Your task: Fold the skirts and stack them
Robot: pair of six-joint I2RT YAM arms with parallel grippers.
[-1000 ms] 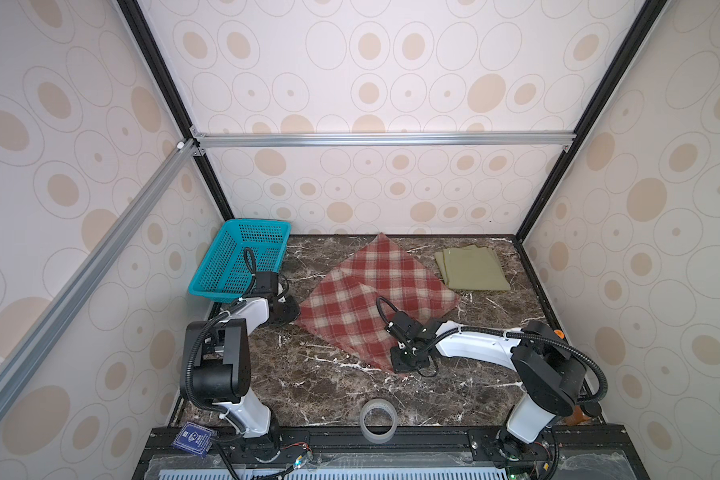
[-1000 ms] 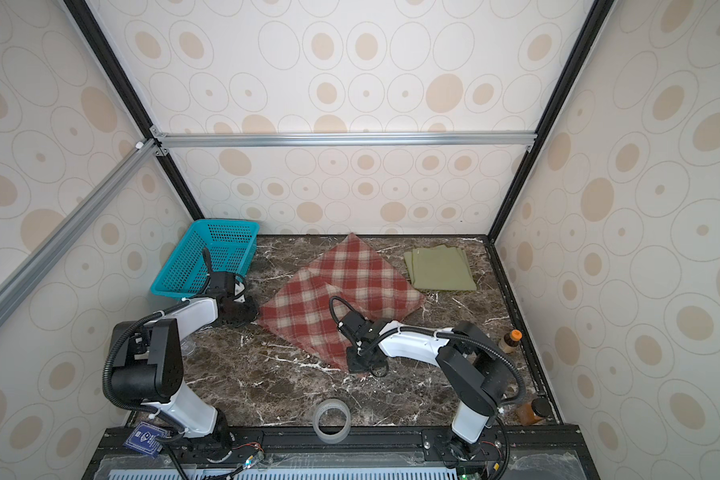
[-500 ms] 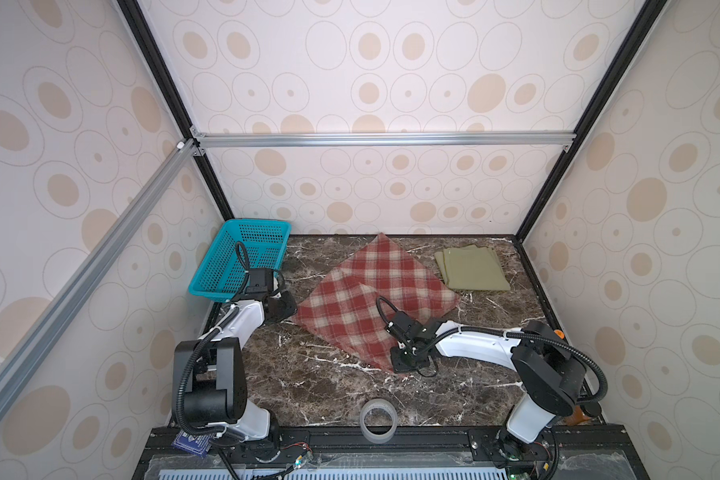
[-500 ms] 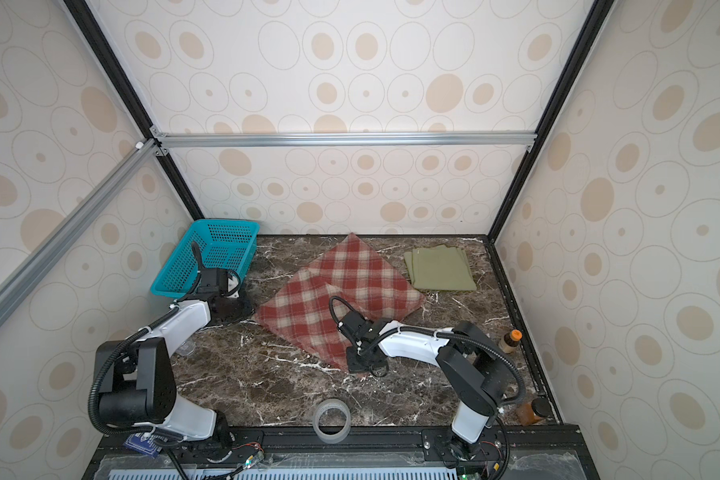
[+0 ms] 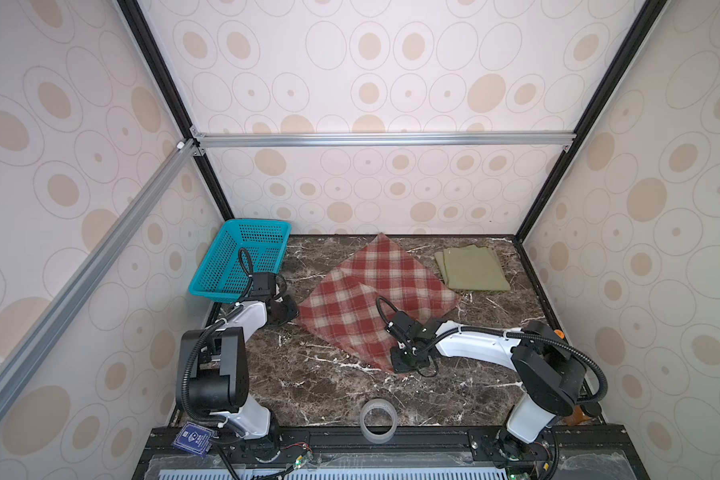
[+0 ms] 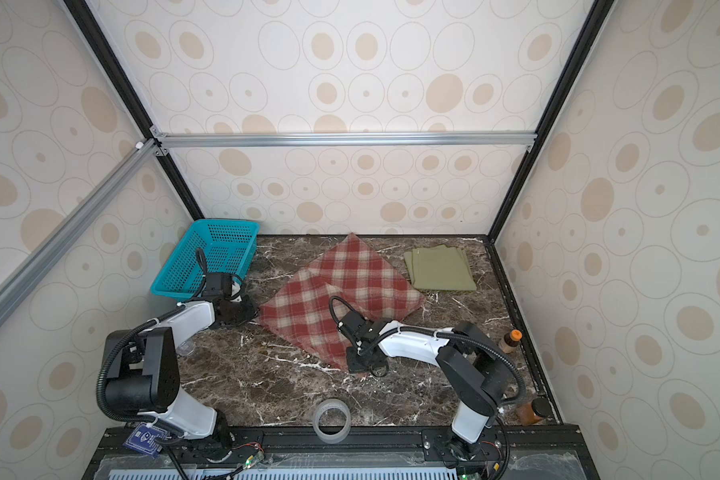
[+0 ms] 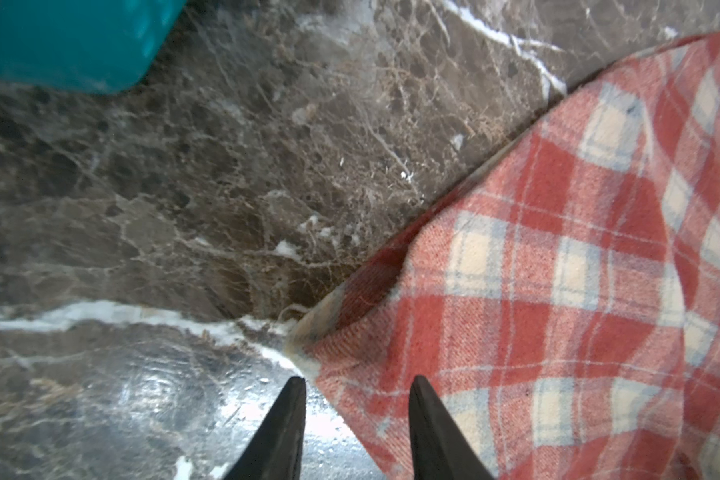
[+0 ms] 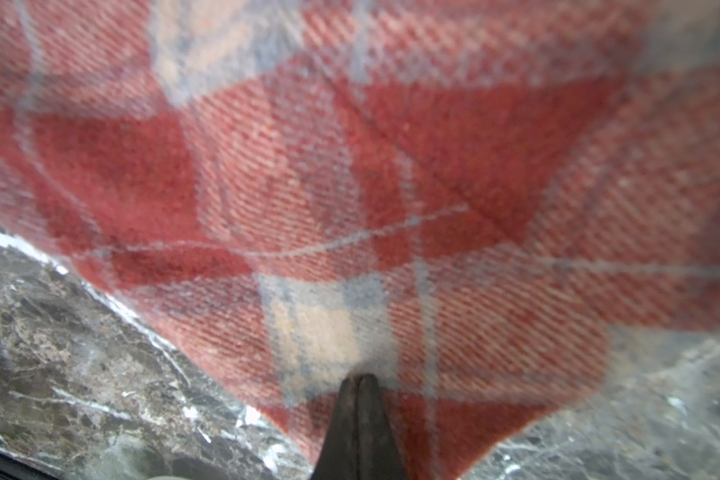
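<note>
While the plaid skirt lies spread as a diamond across the middle of the marble table, with 1 corner reaching the back wall and part of it doubled over itself, the green skirt sits folded flat in the back right corner, well apart from both arms and just beside the plaid cloth's right corner, their edges meeting. Both top views show the left gripper low at the plaid skirt's left corner, just in front of the teal basket. From the left wrist camera, the left gripper has its 2 fingers apart, 1 over bare marble and 1 over the red-and-cream weave, straddling the cloth's edge near that corner; whether they touch the fabric I cannot tell. At the near corner of the diamond, the right gripper reaches in from the right. Its wrist view shows the right gripper with fingers pressed together, their tips on the plaid fabric, which lies flat around them and blurs close to the lens. A roll of clear tape rests at the table's front edge, and 2 small bottles stand along the right side.
</note>
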